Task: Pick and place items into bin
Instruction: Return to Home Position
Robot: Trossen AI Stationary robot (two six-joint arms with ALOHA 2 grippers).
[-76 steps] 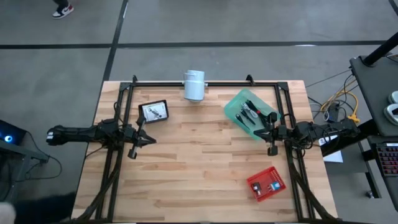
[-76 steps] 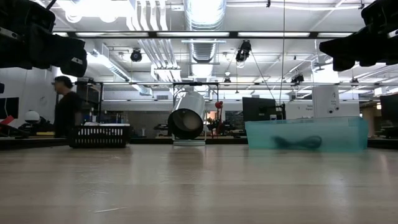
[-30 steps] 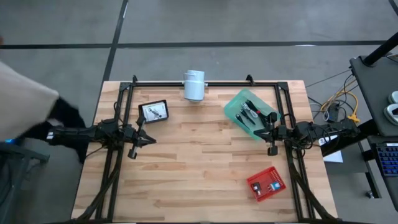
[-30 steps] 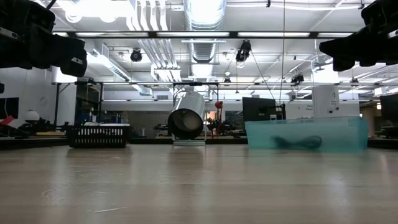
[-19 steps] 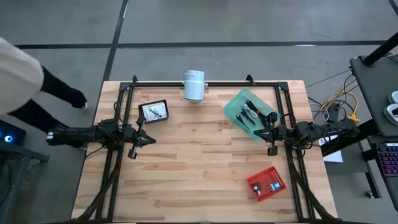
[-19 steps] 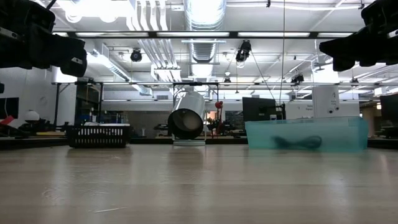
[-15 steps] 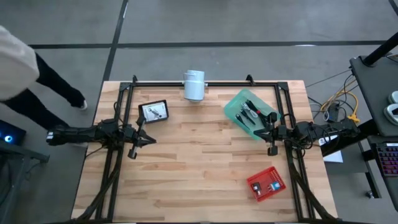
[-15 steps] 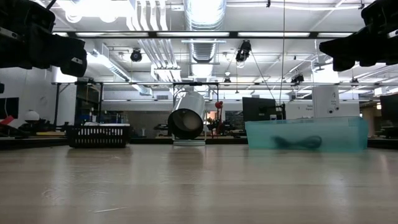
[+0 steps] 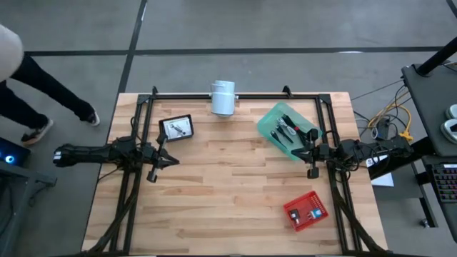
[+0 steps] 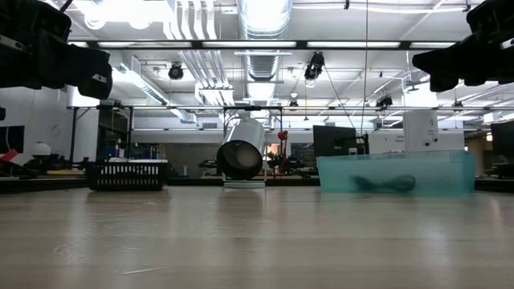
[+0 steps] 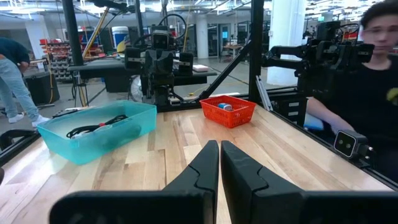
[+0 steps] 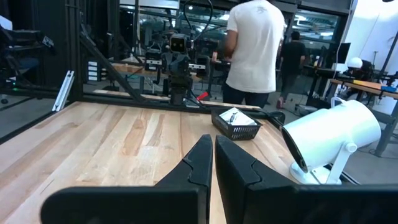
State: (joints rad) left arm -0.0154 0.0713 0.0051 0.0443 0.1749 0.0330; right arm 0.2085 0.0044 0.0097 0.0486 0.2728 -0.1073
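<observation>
The teal bin (image 9: 287, 130) sits at the table's far right and holds thin black cords (image 11: 93, 126). A small black basket (image 9: 176, 128) at the far left carries a silvery metal piece (image 12: 232, 116). A red basket (image 9: 305, 210) at the near right holds a small blue-and-white item and a small dark item. I cannot make out the tiny black cube. My left gripper (image 9: 169, 159) hovers shut near the black basket, pointing right. My right gripper (image 9: 303, 153) hovers shut by the bin's near corner, pointing left. Both touch nothing.
A white cylindrical device (image 9: 223, 98) stands at the middle of the far edge. Black frame rails (image 9: 235, 95) run along the far edge and both sides. Bare wood (image 9: 228, 185) lies between the two grippers. A person (image 9: 28, 78) is beyond the table's left edge.
Both arms and all objects have kept still. Only the person beyond the table's left edge has walked past.
</observation>
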